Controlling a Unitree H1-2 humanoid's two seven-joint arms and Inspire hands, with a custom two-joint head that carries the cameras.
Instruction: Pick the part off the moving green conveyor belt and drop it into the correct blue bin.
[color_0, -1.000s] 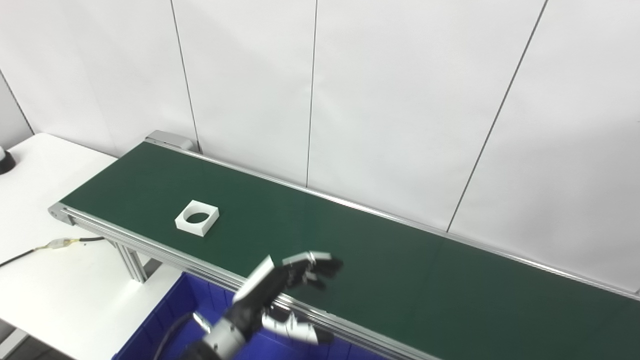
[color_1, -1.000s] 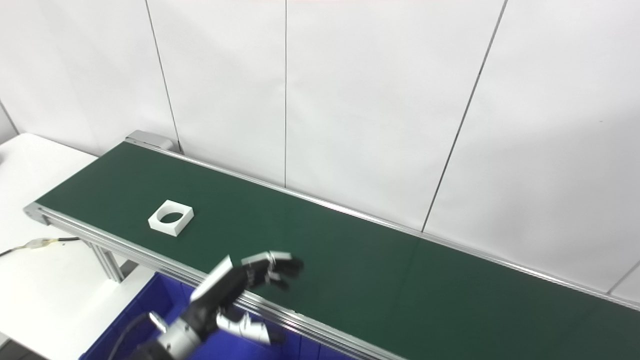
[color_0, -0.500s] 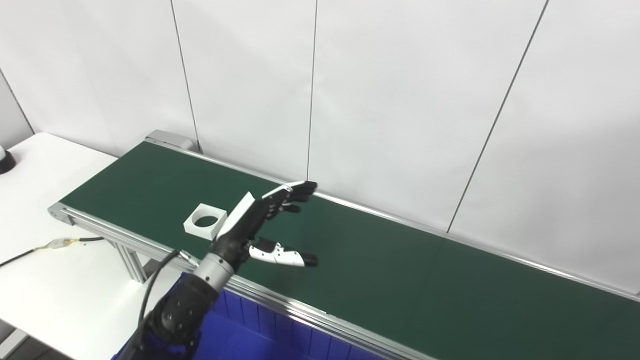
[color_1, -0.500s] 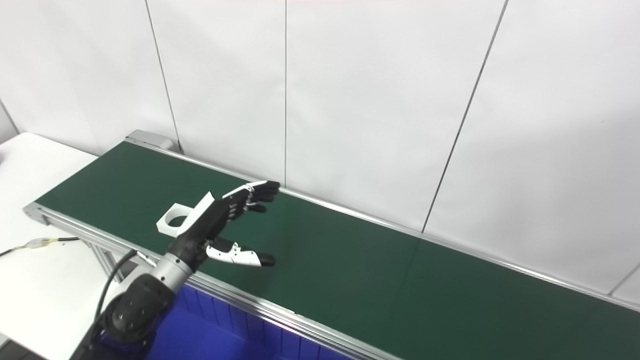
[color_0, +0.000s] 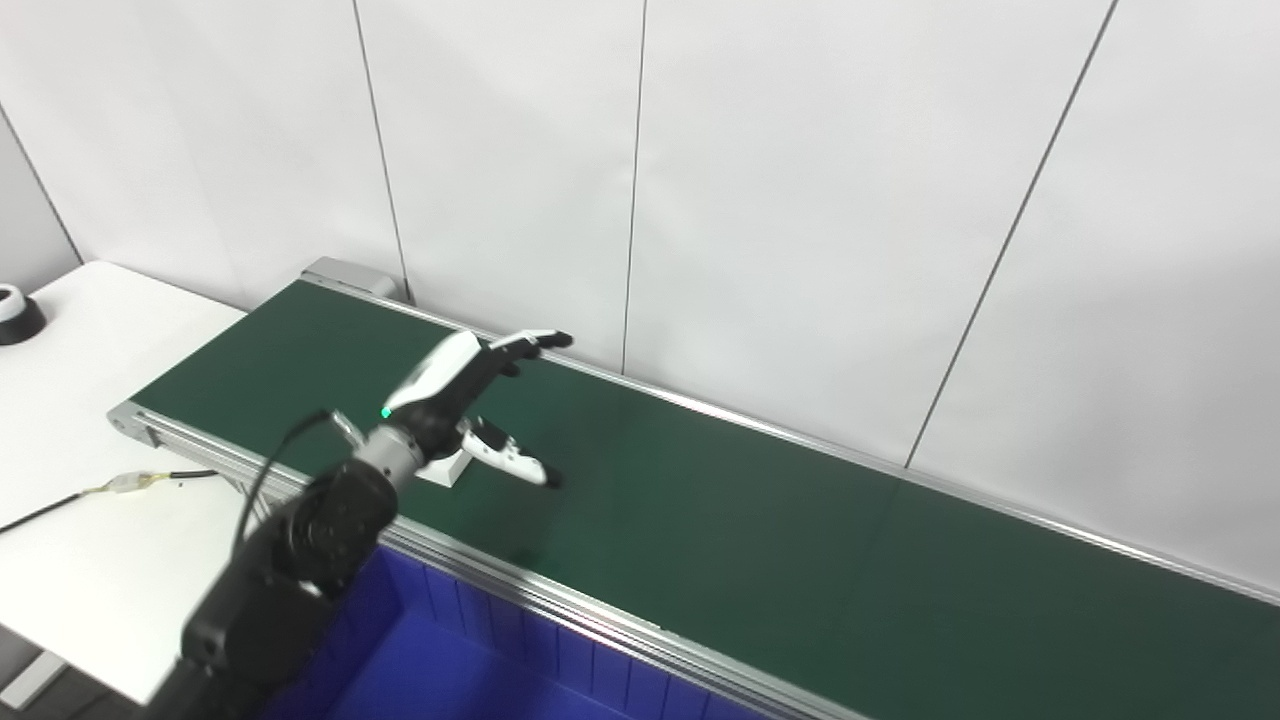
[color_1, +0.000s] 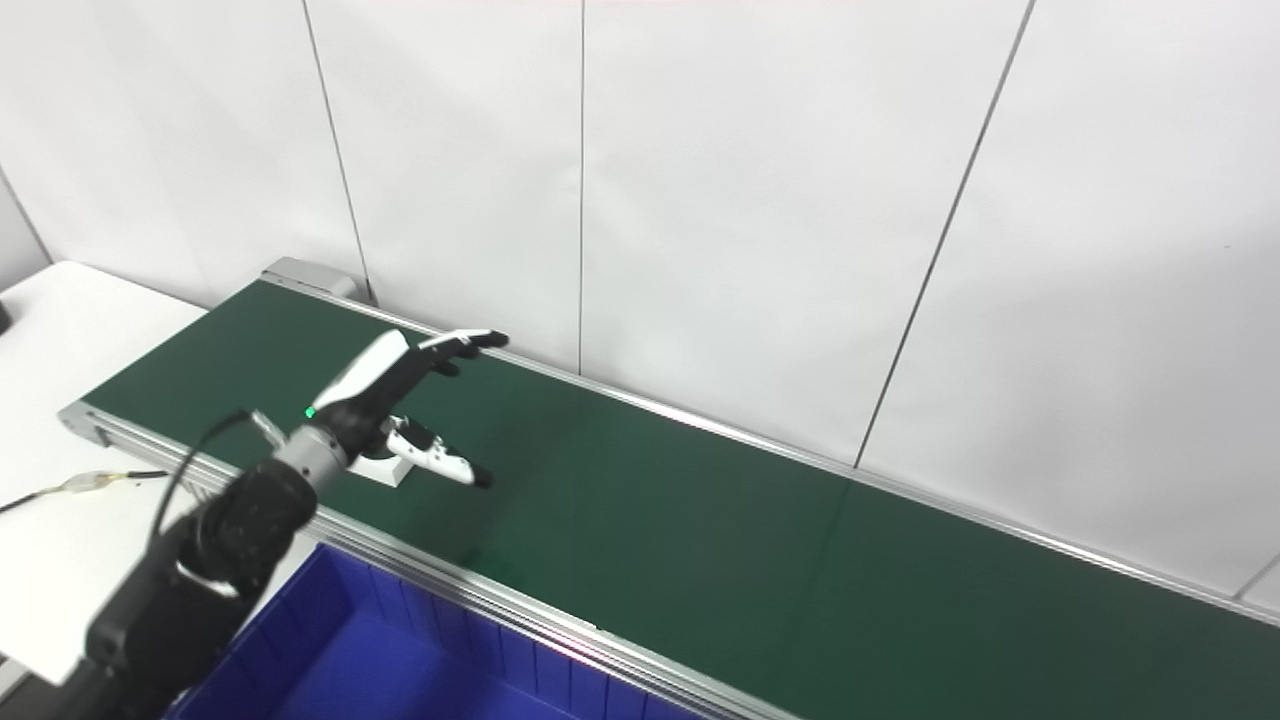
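1. The green conveyor belt runs diagonally from the upper left to the lower right, bounded by aluminium side rails and backed by a white panelled wall.
2. The left robot hand is extended over the left portion of the belt, its arm entering from the lower left corner.
3. The left robot hand is spread wide and holds nothing: the fingers point toward the far rail, and the thumb points down the belt to the right.
4. The part, a white square block, lies flat on the belt directly under the left robot hand, near the front rail.
5. Only a corner and one edge of the part are visible below the palm. Its long axis and heading cannot be determined, and contact between palm and part cannot be confirmed.
6. The blue bin sits below the front rail of the belt, at the bottom edge of the view.
7. The white bench stands at the left, carrying a cable near the belt end.
8. The right robot hand is out of view.
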